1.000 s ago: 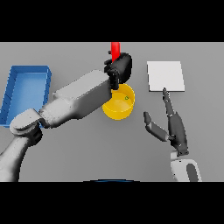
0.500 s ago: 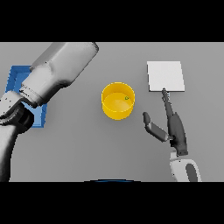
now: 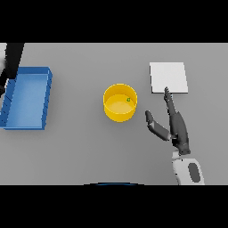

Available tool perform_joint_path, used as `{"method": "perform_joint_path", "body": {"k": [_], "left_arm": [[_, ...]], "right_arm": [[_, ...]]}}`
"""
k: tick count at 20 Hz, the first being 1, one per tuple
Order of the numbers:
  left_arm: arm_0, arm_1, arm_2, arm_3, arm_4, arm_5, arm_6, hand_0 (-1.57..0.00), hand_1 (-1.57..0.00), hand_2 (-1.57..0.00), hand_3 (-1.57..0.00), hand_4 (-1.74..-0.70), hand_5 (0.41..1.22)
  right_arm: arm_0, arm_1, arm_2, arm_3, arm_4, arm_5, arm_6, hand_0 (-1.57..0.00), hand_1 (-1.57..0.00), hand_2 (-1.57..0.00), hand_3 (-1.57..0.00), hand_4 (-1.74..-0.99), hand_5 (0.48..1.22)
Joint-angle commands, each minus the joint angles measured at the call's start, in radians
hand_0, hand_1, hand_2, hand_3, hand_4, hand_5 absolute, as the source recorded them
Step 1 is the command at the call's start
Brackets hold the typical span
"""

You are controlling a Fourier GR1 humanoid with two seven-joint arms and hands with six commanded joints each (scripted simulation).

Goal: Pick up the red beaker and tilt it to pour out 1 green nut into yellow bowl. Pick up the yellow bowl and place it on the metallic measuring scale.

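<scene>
- The pouring appears done: a green nut (image 3: 128,99) is seen inside the yellow bowl (image 3: 120,108), near its right wall.
- The bowl is to be grasped next and carried to the scale (image 3: 168,77), which lies up and to its right.
- The right hand (image 3: 176,126) is held just right of the bowl, fingers straight, thumb spread, grasping nothing.
- The blue tray (image 3: 46,95) at far left appears empty.
- The red beaker and left hand are not visible.

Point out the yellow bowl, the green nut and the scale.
yellow bowl (image 3: 116,116): head view, front outer wall.
green nut (image 3: 128,99): head view, its middle, inside the bowl by the right wall.
scale (image 3: 168,76): head view, middle of the flat top.
</scene>
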Motion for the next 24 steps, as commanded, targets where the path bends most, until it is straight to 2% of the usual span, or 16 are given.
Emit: {"method": "perform_joint_path", "body": {"k": [1,4,5,8,9,11,12,15,19,20,23,24], "left_arm": [[0.031,0.025,0.041,0.005,0.042,0.034,0.015,-1.57,-1.57,-1.57,-1.43,-1.74,1.221],[0.13,0.091,0.129,0.001,0.138,0.103,0.079,-1.57,-1.57,-1.57,-1.42,-1.74,1.221],[0.161,0.1,0.169,-0.001,0.183,0.126,0.118,-1.57,-1.57,-1.57,-1.43,-1.74,1.221],[0.274,0.111,0.254,-0.054,0.293,0.192,0.158,-1.57,-1.57,-1.57,-1.46,-1.74,1.221],[0.316,0.106,0.276,-0.076,0.329,0.2,0.192,-1.57,-1.57,-1.57,-1.47,-1.74,1.221],[0.405,0.102,0.314,-0.151,0.392,0.228,0.205,-1.57,-1.57,-1.57,-1.47,-1.74,1.221],[0.448,0.106,0.325,-0.195,0.416,0.232,0.218,-1.57,-1.57,-1.57,-1.48,-1.74,1.221],[0.58,0.088,0.343,-0.36,0.475,0.259,0.315,-1.57,-1.57,-1.57,-1.46,-1.74,1.221],[0.775,0.061,0.348,-0.609,0.53,0.296,0.375,-1.57,-1.57,-1.57,-1.45,-1.74,1.221],[0.805,0.06,0.353,-0.636,0.533,0.311,0.39,-1.57,-1.57,-1.57,-1.45,-1.74,1.221],[0.893,0.029,0.357,-0.738,0.553,0.336,0.413,-1.57,-1.57,-1.57,-1.51,-1.74,1.221],[0.91,0.022,0.361,-0.752,0.557,0.341,0.435,-1.57,-1.57,-1.57,-1.52,-1.74,1.194]], "right_arm": [[0.013,0.003,0.0,-0.005,-0.009,0.004,-0.017,0.0,0.0,0.0,0.0,-1.012,0.659],[0.009,-0.002,0.013,-0.008,0.021,-0.006,-0.004,0.0,0.0,0.0,0.0,-1.044,0.654],[0.011,-0.001,0.02,-0.013,0.027,-0.003,0.002,0.0,0.0,0.0,0.0,-1.05,0.653],[0.007,-0.006,0.022,-0.009,0.042,-0.011,0.011,0.0,0.0,0.0,0.0,-1.048,0.652],[0.011,-0.006,0.024,-0.015,0.046,-0.014,0.012,0.0,0.0,0.0,0.0,-1.047,0.651],[0.013,-0.011,0.026,-0.016,0.07,-0.027,0.026,0.0,0.0,0.0,0.0,-1.052,0.648],[0.017,-0.011,0.029,-0.01,0.076,-0.031,0.013,0.0,0.0,0.0,0.0,-1.054,0.648],[-0.001,-0.02,0.027,-0.01,0.073,-0.019,0.03,0.0,0.0,0.0,0.0,-1.035,0.65],[0.024,-0.018,0.034,-0.012,0.069,-0.013,0.005,0.0,0.0,0.0,0.0,-1.02,0.646],[0.018,-0.024,0.021,-0.01,0.056,-0.009,0.016,0.0,0.0,0.0,0.0,-1.015,0.646],[0.021,-0.021,0.022,-0.003,0.045,-0.002,-0.011,0.0,0.0,0.0,0.0,-1.004,0.648],[0.026,-0.016,0.024,-0.003,0.047,-0.006,-0.015,0.0,0.0,0.0,0.0,-1.005,0.647]]}}
